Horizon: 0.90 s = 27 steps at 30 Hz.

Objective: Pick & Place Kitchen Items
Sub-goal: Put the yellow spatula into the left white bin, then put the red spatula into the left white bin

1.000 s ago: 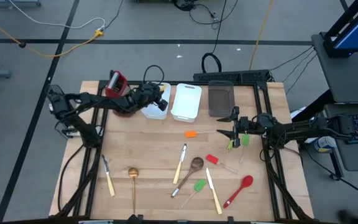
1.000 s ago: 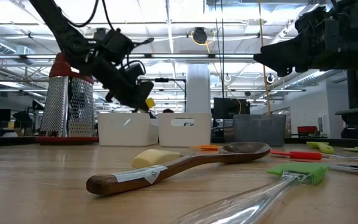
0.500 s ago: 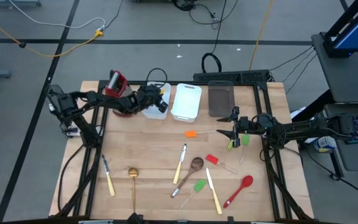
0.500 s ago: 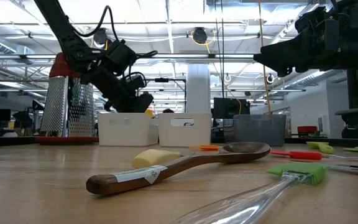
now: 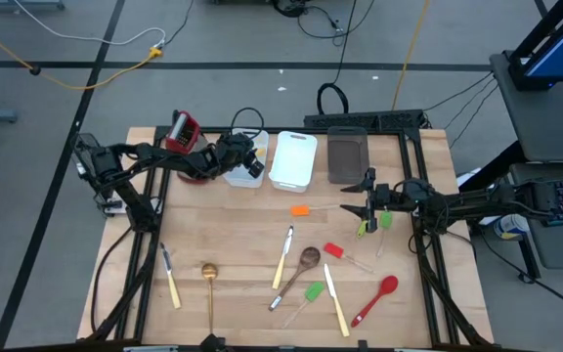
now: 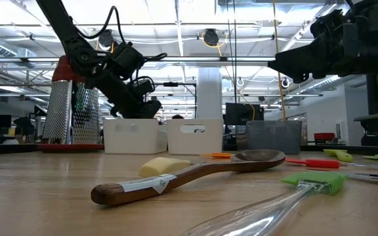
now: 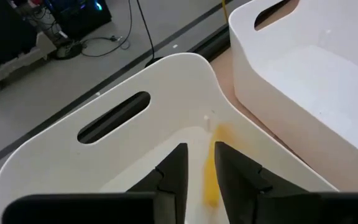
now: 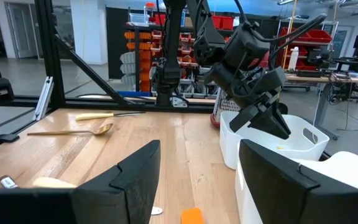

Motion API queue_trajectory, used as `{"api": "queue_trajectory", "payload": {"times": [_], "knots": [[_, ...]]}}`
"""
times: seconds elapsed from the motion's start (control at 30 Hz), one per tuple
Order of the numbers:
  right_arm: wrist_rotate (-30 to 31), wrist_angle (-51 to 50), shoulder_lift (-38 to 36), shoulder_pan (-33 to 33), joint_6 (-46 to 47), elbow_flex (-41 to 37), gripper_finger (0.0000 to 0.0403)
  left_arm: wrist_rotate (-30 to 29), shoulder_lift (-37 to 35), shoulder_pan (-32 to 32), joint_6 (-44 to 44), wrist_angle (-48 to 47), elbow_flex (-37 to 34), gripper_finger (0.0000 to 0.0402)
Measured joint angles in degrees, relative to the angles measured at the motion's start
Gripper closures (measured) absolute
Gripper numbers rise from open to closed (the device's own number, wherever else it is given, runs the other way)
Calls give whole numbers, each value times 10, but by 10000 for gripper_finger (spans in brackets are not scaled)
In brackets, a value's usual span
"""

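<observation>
While inside the bin [image 7: 166, 81], the yellow piece [image 7: 211, 180] lies between the left claw's [image 7: 197, 177] fingers.

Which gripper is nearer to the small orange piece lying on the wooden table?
The right gripper, beside the small orange piece. The left gripper is farther, over the white bin.

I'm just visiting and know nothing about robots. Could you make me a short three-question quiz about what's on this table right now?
1. True or false: the left gripper is inside the left white bin.
2. What colour is the piece lying in that bin between the gripper's fingers? A) yellow B) blue C) black
3. Fill in: the right gripper hangs above the table with its fingers ____, holding nothing.

Key
1. True; the left wrist view shows the bin's walls around its fingers.
2. A
3. open
</observation>
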Motion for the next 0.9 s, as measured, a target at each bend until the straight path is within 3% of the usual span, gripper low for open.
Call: {"api": "queue_trajectory", "payload": {"times": [0.43,0.9], "knots": [[0,-3,0,0,0,0,190,0,-7,0,1,22,0,293],[2,-5,0,0,0,0,190,1,-134,-71,30,20,0,293]]}}
